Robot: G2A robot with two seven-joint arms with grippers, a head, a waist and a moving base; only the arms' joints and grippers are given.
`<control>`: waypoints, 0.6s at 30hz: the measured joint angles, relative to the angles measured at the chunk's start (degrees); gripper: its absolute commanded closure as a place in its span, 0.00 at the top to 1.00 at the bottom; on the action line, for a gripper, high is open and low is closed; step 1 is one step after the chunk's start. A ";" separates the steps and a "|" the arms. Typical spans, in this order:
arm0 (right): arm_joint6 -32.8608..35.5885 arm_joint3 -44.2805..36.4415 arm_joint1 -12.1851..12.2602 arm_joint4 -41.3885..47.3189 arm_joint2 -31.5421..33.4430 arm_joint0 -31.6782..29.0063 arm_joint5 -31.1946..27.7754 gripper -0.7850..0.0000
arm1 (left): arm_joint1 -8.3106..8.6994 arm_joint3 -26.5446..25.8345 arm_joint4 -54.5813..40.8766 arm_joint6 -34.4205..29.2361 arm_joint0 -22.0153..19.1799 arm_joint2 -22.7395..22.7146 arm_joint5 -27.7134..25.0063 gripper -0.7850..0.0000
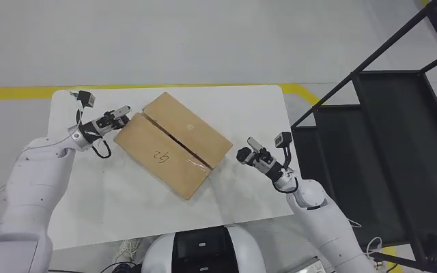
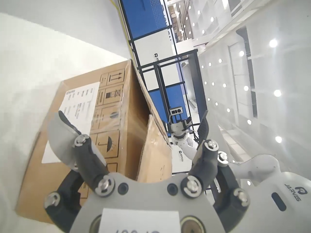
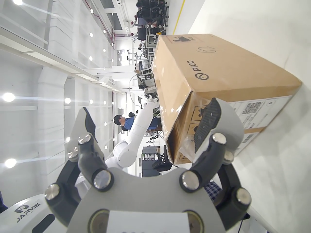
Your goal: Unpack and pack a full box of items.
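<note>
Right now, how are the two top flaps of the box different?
The near flap has a handwritten scribble on it; the far flap has none. The near flap lies on the robot's side; the far flap lies toward the far edge of the table. Both are brown cardboard, not fully shut, with a dark gap between them.

Box (image 1: pixel 174 143) contents concealed beneath its top flaps (image 1: pixel 194 130). White label (image 2: pixel 80 103) on the box end: print blurred, illegible. One finger (image 3: pixel 206 124) of the right gripper (image 3: pixel 149 109) covers part of the opposite end face.
</note>
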 measured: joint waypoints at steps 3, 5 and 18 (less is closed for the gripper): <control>0.83 0.29 0.13 0.93 0.96 -0.30 -0.29 1.00 | 0.72 -2.21 -1.14 -2.35 1.36 0.36 2.36 1.00; 1.35 0.32 0.19 1.49 1.38 -0.54 -0.57 1.00 | 1.22 -3.79 -1.45 -4.16 2.15 0.80 4.15 1.00; 4.94 -0.07 0.20 3.11 1.28 -0.67 -1.08 1.00 | 4.15 -10.01 -7.72 -10.62 4.48 -0.21 10.65 1.00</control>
